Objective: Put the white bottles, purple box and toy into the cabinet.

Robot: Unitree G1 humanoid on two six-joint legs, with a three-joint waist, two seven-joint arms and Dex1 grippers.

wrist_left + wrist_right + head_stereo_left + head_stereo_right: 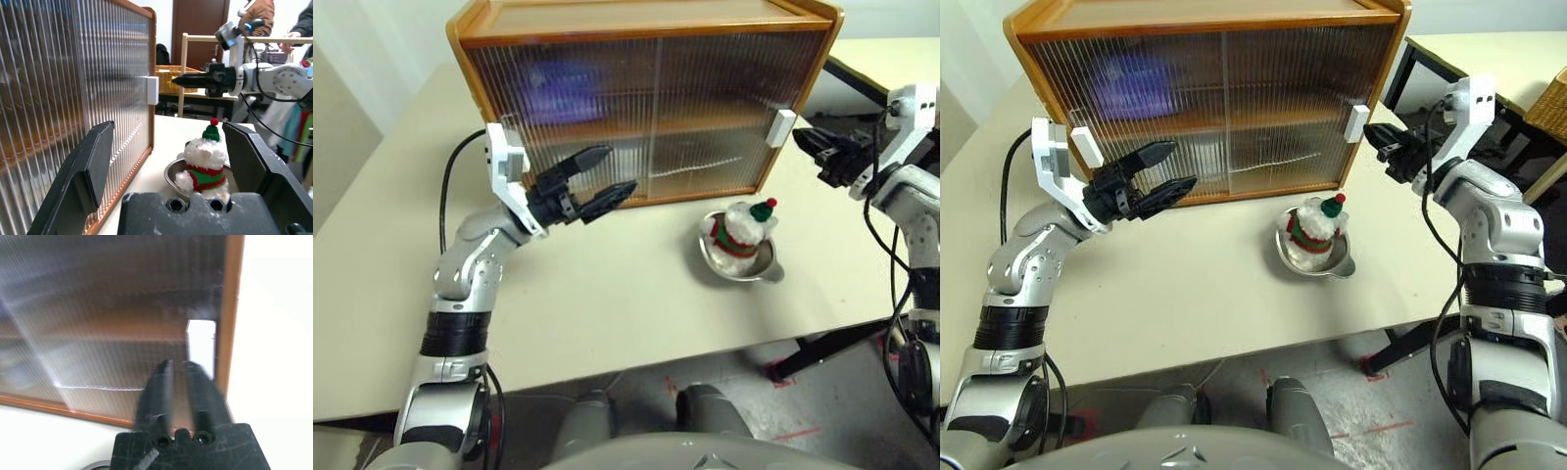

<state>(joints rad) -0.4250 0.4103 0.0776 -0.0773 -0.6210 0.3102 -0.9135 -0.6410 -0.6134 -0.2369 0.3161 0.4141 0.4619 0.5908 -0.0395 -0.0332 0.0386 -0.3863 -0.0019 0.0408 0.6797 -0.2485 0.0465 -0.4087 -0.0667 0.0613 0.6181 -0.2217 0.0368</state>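
The cabinet [646, 20] stands at the back of the table with both ribbed doors slid shut. A purple blur behind the upper left door is the purple box [563, 83]. The white bottles are hidden. On the table in front of the cabinet's right half, the toy [741, 227] sits upright in a shallow metal dish [773, 272]. My left gripper [619, 169] is open and empty, pointing along the lower left door toward the toy [205, 161]. My right gripper [800, 137] is shut on nothing, level with and just right of the white right handle [781, 127].
A cream-topped side table [1410, 73] and a wicker basket [1549, 103] stand right of the cabinet. A wooden rack [230, 39] and people stand beyond it in the left wrist view. The table's front edge [636, 357] runs close below the dish.
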